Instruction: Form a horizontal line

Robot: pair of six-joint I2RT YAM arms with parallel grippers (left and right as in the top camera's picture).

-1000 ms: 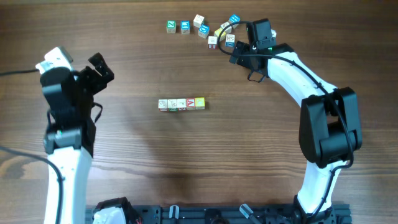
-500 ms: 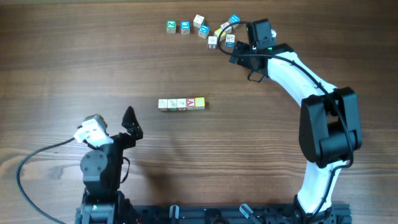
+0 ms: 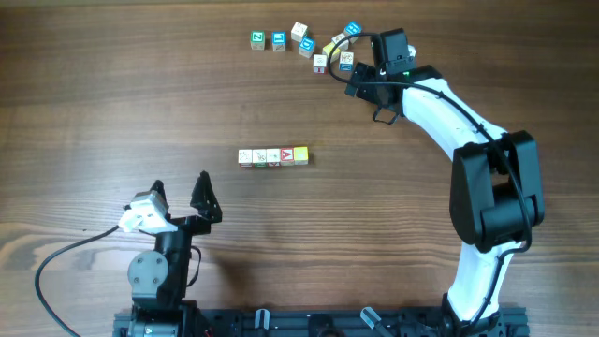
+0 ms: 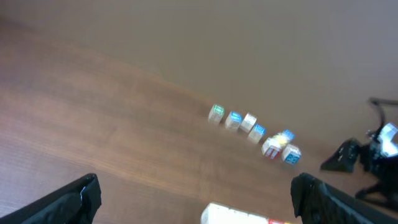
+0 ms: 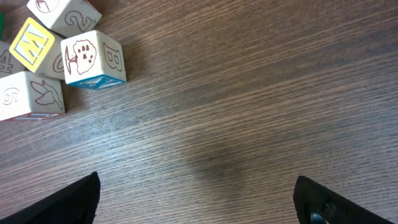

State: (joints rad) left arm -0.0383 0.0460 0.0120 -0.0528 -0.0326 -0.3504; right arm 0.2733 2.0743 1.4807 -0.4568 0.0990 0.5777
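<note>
The horizontal line (image 3: 273, 156) is a short straight row of pale letter cubes at the table's middle, with a red "A" and a yellow cube at its right end. In the left wrist view only its blurred top edge (image 4: 249, 216) shows at the bottom. My left gripper (image 3: 179, 191) is open and empty, raised at the front left, well short of the row. My right gripper (image 3: 369, 96) is open and empty at the back right, just beside the loose cubes. Its wrist view shows bare wood between the fingertips (image 5: 74, 199).
Several loose cubes (image 3: 306, 45) lie scattered along the far edge, some blue or teal. In the right wrist view a "B" cube (image 5: 93, 57) and a yellow "M" cube (image 5: 34, 43) sit at top left. A cable (image 3: 56, 262) loops by the left base.
My left arm has swung from the table's left side back down to the front by its base, gripper still open. The right arm and the cubes have not moved.
</note>
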